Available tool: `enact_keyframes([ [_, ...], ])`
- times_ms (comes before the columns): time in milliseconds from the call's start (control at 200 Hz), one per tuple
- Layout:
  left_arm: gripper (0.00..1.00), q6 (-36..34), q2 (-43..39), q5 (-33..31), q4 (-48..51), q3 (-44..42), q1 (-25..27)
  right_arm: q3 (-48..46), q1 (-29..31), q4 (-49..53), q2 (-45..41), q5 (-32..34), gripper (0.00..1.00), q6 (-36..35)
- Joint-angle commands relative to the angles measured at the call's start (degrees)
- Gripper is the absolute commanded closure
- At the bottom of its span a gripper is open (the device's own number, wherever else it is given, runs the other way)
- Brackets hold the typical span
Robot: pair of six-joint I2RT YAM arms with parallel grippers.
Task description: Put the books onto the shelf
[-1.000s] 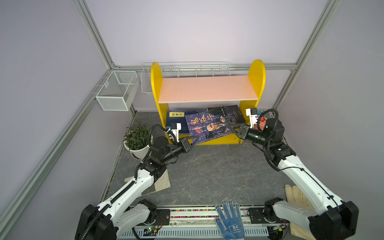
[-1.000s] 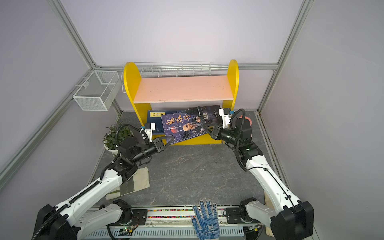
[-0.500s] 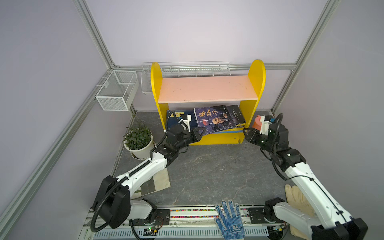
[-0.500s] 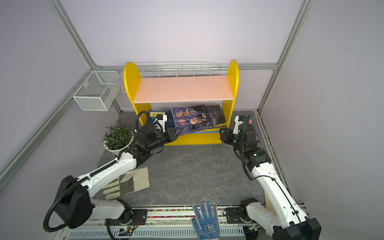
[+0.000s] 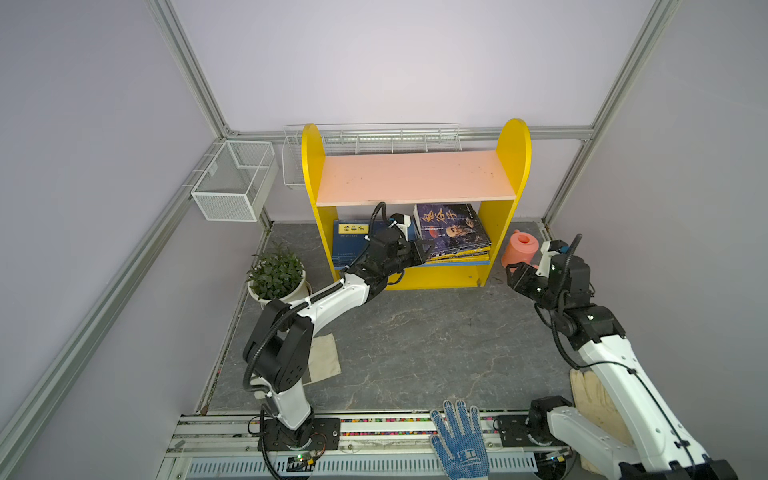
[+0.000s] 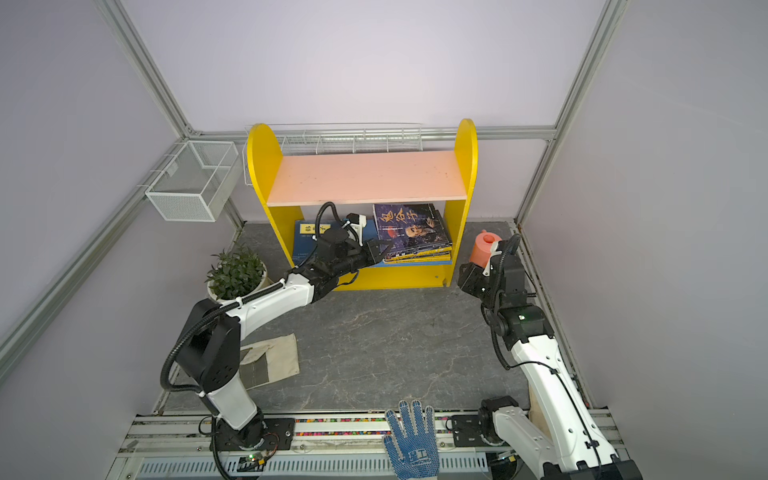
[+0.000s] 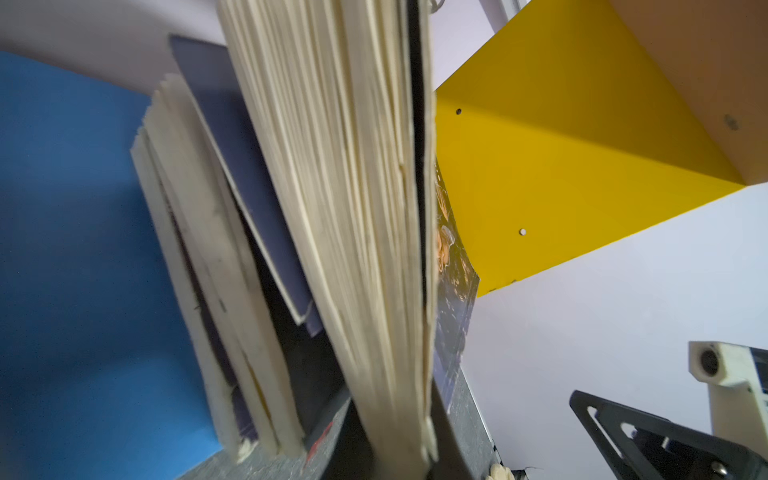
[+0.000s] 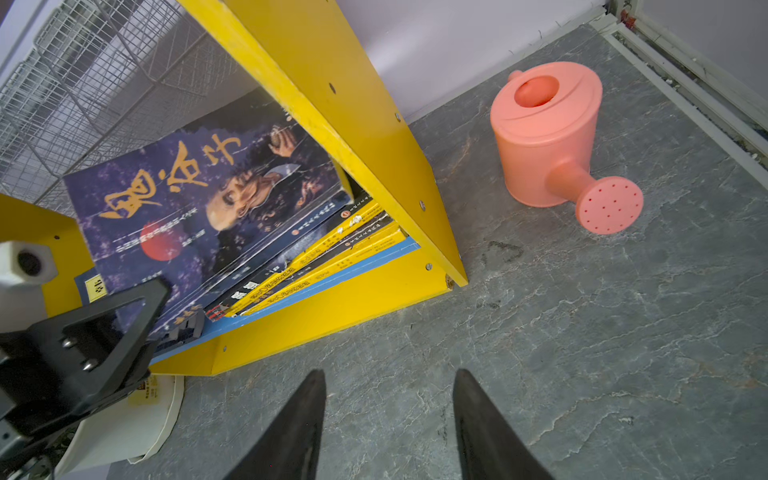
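In both top views the left gripper reaches into the shelf, at a corner of the dark portrait book topping the stack beside the right panel; a navy book lies further left. Only the left wrist view shows page edges pinched between its jaws, above the lower blue board. The right wrist view alone shows the right gripper spread and empty over the floor, near a pink watering can
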State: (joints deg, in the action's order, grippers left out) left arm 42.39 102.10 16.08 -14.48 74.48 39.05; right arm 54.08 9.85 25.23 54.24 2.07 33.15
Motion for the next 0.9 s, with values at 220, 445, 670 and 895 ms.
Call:
enact_keyframes([
  [220, 1.0, -1.21, 4.5, -0.94, 0.16, 7.21, 0.77, -0.75, -1.06, 0.79, 0.08, -2.43, 0.47, -1.46],
  [445, 0.6, -2.17, 4.8, -1.35, 5.22, 9.81, 1.29, -0.85, -1.23, 1.02, 0.17, -2.72, 0.47, -1.42],
  [670, 0.32, -4.43, 2.32, -6.22, 11.99, 12.72, 1.56, -1.44, -1.32, 0.39, 0.47, -3.84, 0.47, -0.37],
  [895, 0.09, -5.03, -0.52, -12.84, 19.03, 13.69, 1.91, -1.45, -1.41, 0.39, 0.53, -3.84, 0.47, 0.08],
])
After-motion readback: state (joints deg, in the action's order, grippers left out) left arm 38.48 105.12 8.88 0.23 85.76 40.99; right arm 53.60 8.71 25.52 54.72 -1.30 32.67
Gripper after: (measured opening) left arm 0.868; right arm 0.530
